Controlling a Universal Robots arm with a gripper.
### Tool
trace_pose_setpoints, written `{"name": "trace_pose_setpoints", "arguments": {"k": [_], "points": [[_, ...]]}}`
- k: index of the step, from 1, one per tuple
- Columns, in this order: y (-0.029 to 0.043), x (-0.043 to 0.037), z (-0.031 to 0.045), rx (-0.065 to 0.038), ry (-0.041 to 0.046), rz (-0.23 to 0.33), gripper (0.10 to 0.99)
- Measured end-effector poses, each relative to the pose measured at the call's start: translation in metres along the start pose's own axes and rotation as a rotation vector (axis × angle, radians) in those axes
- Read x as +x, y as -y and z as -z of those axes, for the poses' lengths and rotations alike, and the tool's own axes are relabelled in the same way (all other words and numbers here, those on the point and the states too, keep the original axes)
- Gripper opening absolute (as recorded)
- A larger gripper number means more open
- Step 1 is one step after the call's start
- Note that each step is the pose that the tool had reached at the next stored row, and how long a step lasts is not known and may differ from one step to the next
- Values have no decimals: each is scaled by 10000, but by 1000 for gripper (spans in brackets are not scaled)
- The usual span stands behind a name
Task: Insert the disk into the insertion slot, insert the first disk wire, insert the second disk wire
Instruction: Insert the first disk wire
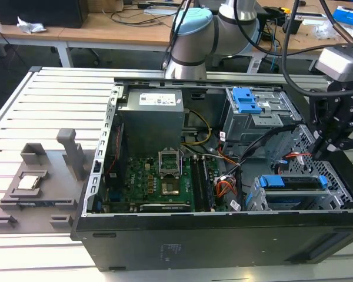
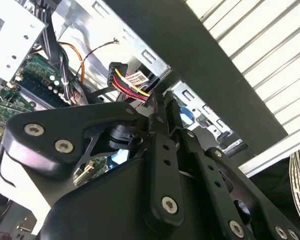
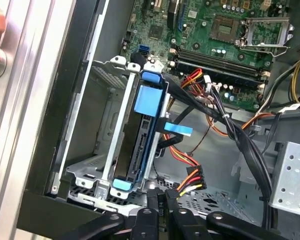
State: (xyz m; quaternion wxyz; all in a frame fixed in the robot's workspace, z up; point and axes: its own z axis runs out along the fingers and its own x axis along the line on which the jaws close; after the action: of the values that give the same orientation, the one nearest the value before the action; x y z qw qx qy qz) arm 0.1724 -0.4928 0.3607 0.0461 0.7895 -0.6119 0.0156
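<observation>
The disk (image 1: 294, 181), a dark slab framed by a bright blue caddy, stands on edge in the insertion slot (image 1: 254, 201) at the exterior view's right, its exposed edge running left-right there, near the gripper (image 3: 164, 195) clenched on the red-yellow disk wire (image 3: 190, 181).

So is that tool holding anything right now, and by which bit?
It seems so: the tool pinches the disk wire by its red and yellow strands, just behind the black plug. The disk is not held.
</observation>
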Motion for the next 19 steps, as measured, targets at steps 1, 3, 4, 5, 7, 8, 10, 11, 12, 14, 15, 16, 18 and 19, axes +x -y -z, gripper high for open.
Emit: {"name": "trace_pose_setpoints", "arguments": {"k": [1, 3, 4, 5, 7, 8, 10, 11, 12, 14, 15, 16, 18, 19], "points": [[-28, 16, -3, 5, 3, 1, 176], [-115, 121, -17, 11, 3, 1, 176], [-171, 195, -28, 12, 3, 1, 176], [-199, 244, -36, 12, 3, 0, 176], [-231, 306, -44, 12, 2, 1, 176], [-253, 347, -51, 13, 4, 1, 176], [-293, 419, -61, 12, 2, 1, 176], [-307, 444, -66, 12, 3, 1, 176], [-324, 479, -72, 13, 3, 1, 176], [-357, 543, -82, 13, 4, 1, 176], [-360, 549, -83, 13, 4, 2, 176], [-360, 549, -82, 13, 3, 3, 176], [-361, 550, -82, 13, 3, 1, 176], [-361, 550, -82, 12, 3, -4, 176]]}}
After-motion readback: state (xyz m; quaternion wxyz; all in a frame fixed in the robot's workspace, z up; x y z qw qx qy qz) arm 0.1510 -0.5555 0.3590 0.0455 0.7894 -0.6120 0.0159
